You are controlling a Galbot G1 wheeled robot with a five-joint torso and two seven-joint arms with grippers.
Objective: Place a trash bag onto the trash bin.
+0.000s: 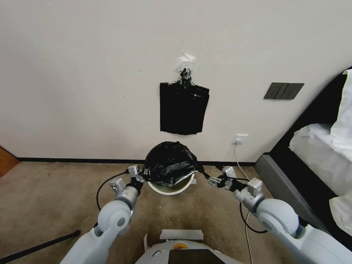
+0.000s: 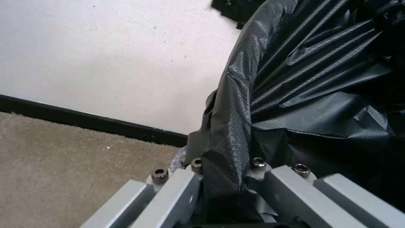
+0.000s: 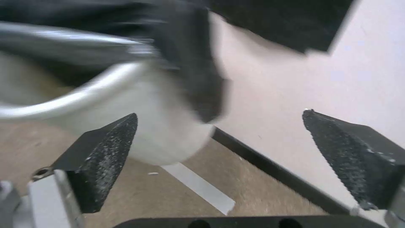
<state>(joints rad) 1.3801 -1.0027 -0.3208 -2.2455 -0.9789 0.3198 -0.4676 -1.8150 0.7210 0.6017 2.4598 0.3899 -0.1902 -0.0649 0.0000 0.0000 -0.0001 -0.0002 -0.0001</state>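
Head view: trash bag drapes trash bin (crinkled).

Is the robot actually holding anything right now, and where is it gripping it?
Yes. The left end effector pinches the trash bag by its edge at the side of the trash bin. The right end effector is open, holding nothing.

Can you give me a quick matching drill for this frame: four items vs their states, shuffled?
1. left gripper
2. right gripper
3. trash bag
4. bundle of black bags

A. hanging flat on the wall
B. open, holding nothing, beside the trash bin
C. draped over the bin's top
D. clamped on black plastic

Pairs: 1-D, 2-B, 3-C, 4-A
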